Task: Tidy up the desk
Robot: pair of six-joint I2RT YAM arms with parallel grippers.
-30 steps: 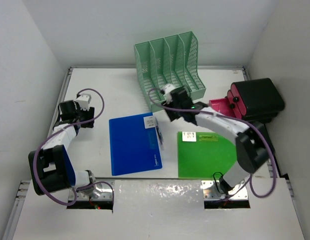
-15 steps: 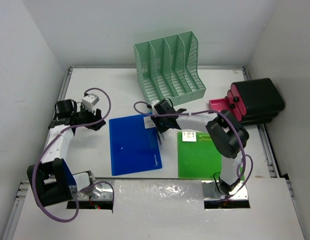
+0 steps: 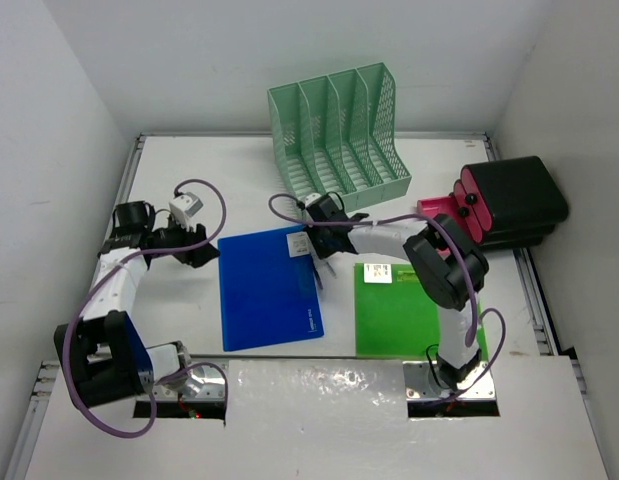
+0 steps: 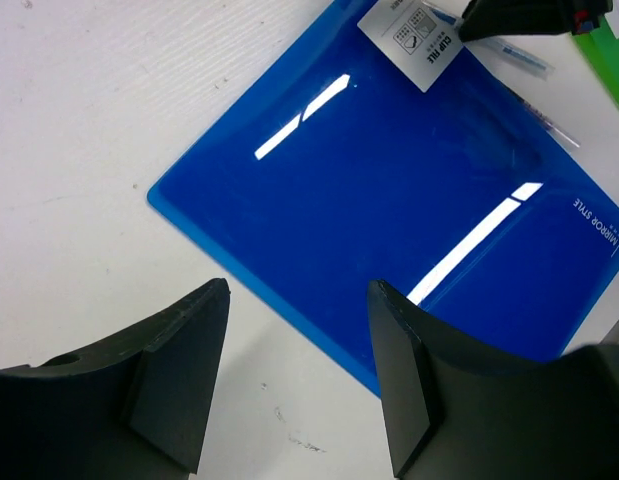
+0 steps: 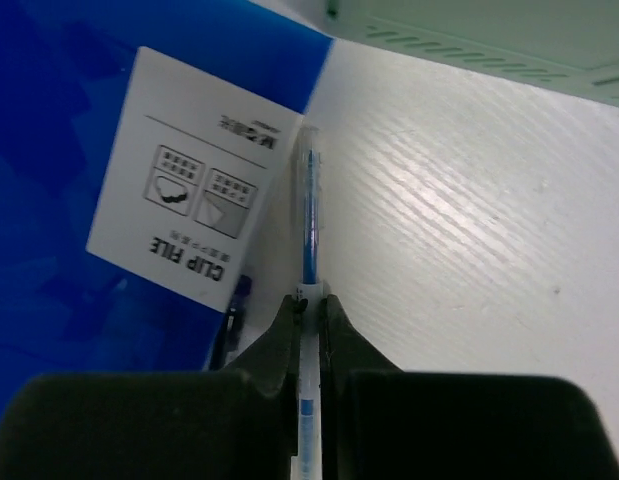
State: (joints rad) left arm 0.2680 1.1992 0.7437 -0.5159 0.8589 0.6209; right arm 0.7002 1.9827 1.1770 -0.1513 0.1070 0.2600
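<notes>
While right jaws pinch the pen, left jaws hang parted; folder below.

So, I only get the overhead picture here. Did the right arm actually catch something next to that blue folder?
Observer: Yes. Its wrist camera shows the right fingers shut on a thin clear pen, which lies on the desk along the edge of the blue folder.
Operator: And the left arm, is it holding anything?
Observer: No. Its wrist camera shows the left fingers open with nothing between them, at the folder's edge.
Operator: What's that white patch on the folder?
Observer: It's a label printed with the words CLIP FILE.
</notes>
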